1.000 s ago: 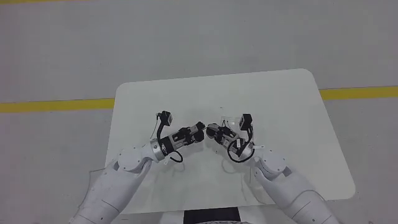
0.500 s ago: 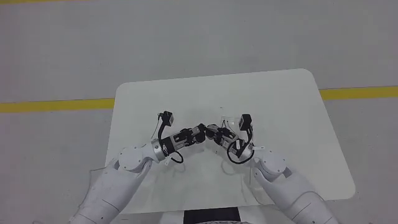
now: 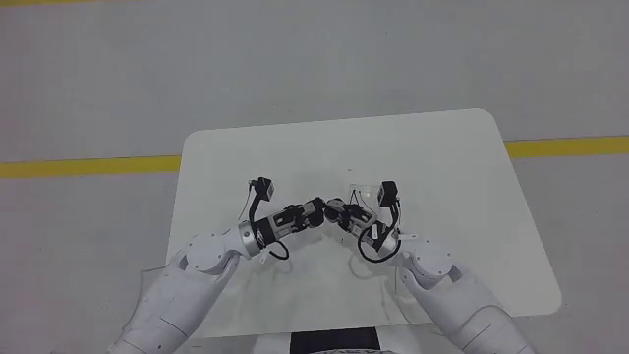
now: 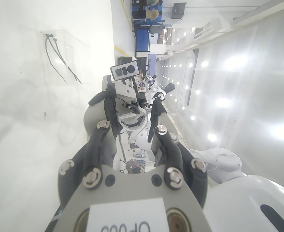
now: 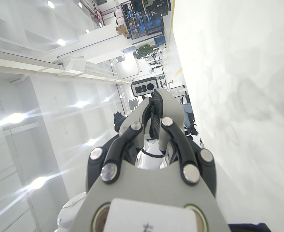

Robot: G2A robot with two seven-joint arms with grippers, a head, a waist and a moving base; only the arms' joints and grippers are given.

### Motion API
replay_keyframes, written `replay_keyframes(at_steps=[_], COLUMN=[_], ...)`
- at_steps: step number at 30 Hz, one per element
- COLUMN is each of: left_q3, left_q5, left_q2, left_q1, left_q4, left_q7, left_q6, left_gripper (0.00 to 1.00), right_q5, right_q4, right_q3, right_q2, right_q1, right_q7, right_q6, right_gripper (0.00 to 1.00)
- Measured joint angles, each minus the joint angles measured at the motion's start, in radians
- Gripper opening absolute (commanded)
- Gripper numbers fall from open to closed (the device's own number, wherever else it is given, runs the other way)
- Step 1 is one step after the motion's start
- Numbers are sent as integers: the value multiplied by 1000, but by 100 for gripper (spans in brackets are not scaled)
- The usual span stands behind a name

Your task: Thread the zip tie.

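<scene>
My two grippers meet tip to tip over the middle of the white table (image 3: 442,157). The right gripper (image 3: 335,209) (image 5: 155,102) is shut, its black ribbed pads (image 5: 157,108) pressed together. A thin black zip tie (image 4: 121,147) seems to hang from it. My left gripper (image 3: 315,206) (image 4: 132,100) stands open right in front of the right one, with that black strip in the gap between its fingers (image 4: 156,112). How firmly the right pads hold the tie is hard to see.
A clear tray (image 3: 363,195) (image 4: 80,47) lies on the table just behind the grippers, with spare black zip ties (image 4: 57,57) in it. Bare tabletop stretches to both sides and toward the far edge.
The left gripper has moved rightward up to the right gripper, closing the gap between them. The right arm has shifted slightly toward it.
</scene>
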Motion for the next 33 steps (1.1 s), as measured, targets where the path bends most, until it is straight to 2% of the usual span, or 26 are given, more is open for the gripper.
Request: replay_keyframes(at_steps=[13,26,31,32,33], left_q3=[-1,5,10,11,11], left_q5=[-2,-4,-7,-8,-9], left_q2=[7,11,12,12,12], left_q1=[4,3,0,-1,-1], left_q4=[-1,-2,3,3,4], left_q7=[3,8,6,6,6], left_q6=[4,10,11,11,11], left_gripper=[27,27,22,20,13], right_q5=[-27,-50,-43,-44,-45], right_q4=[-3,-6,-4,-4,-5], right_q3=[6,13,15,15,16], right_q2=[-2,-1,-2,-2,-2], right_q1=[-6,-13,-15,-16,-16], right_q7=[12,39,49,50,51], right_q6=[-14,-32,-41,-42,-42], right_gripper=[0,0,0,0,0])
